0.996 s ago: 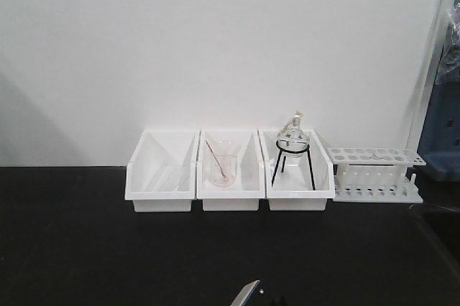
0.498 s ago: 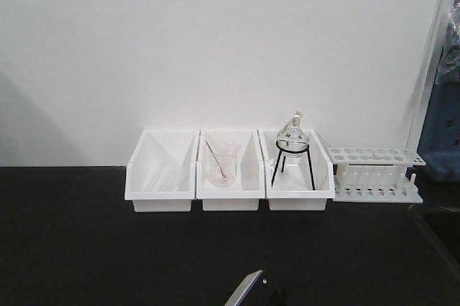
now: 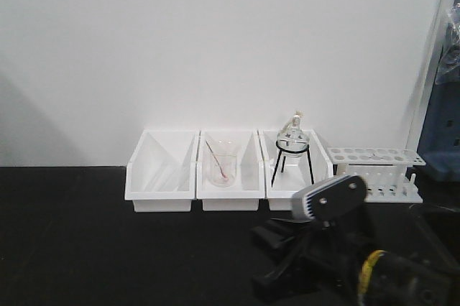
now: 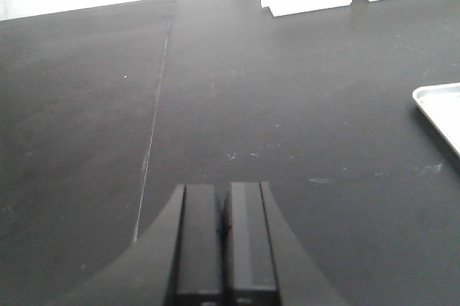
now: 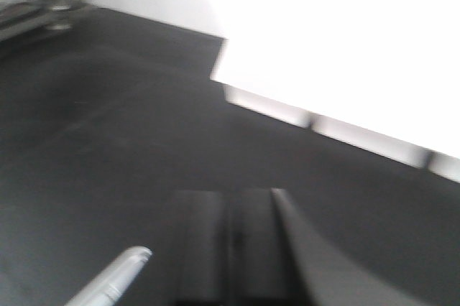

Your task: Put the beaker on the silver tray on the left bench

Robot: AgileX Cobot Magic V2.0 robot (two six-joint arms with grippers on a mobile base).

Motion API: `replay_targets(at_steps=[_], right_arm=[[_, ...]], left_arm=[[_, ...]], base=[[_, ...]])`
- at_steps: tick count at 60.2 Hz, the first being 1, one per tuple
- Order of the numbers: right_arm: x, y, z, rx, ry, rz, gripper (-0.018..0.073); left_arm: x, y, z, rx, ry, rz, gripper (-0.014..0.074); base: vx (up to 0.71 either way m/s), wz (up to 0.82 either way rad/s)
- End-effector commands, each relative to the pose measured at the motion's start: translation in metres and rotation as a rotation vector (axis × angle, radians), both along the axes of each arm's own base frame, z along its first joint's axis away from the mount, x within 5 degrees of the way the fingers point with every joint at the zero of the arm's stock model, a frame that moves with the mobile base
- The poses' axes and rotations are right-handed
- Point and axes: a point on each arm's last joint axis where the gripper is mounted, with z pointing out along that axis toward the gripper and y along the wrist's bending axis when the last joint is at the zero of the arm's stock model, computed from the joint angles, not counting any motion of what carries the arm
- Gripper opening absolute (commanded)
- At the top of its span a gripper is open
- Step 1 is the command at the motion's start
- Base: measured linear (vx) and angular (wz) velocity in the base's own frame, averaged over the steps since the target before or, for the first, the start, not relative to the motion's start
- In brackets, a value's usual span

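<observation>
Left claw (image 4: 224, 238) low over the black surface (image 4: 215, 105), fingers pressed together, empty. Right claw (image 5: 233, 248) also narrow, though blurred; arm rising at lower right in the front view. No legible writing. Corner of the silver tray (image 4: 440, 113) cut off at right. Beaker visible in the middle white bin.

Right arm (image 3: 338, 263): matte black links, grey rounded housing with two light dots, yellow band at joint. Left gripper (image 4: 224, 248): two flat black rectangular fingers flanked by curved dark-grey shells. Right gripper (image 5: 237, 256): similar, blurred.
</observation>
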Motion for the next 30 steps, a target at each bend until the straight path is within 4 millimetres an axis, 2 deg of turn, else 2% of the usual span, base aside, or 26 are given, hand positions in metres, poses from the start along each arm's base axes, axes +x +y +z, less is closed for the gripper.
replay_targets(at_steps=[1,9,15,21,30], right_arm=[[-0.026,-0.025,0.030,-0.009,-0.035,-0.096,-0.0017],[-0.062,-0.056,0.031,-0.091,-0.031,-0.196,-0.0015],[-0.081,-0.072,0.033,-0.149,-0.079,-0.227,-0.0014],[-0.094,-0.081,0.036,-0.166,-0.122,-0.246,-0.0014],[-0.108,-0.090,0.042,-0.093,-0.140,-0.267,-0.0014]], left_arm=[[0.002,-0.001,0.000,-0.007,-0.063,-0.011,0.0001],[0.002,-0.001,0.000,-0.007,-0.063,-0.011,0.0001],[0.002,-0.001,0.000,-0.007,-0.063,-0.011,0.0001],[0.002,-0.001,0.000,-0.007,-0.063,-0.011,0.0001],[0.002,-0.001,0.000,-0.007,-0.063,-0.011,0.0001]], base=[[0.00,0.00],[0.00,0.00],[0.00,0.00],[0.00,0.00],[0.00,0.00]])
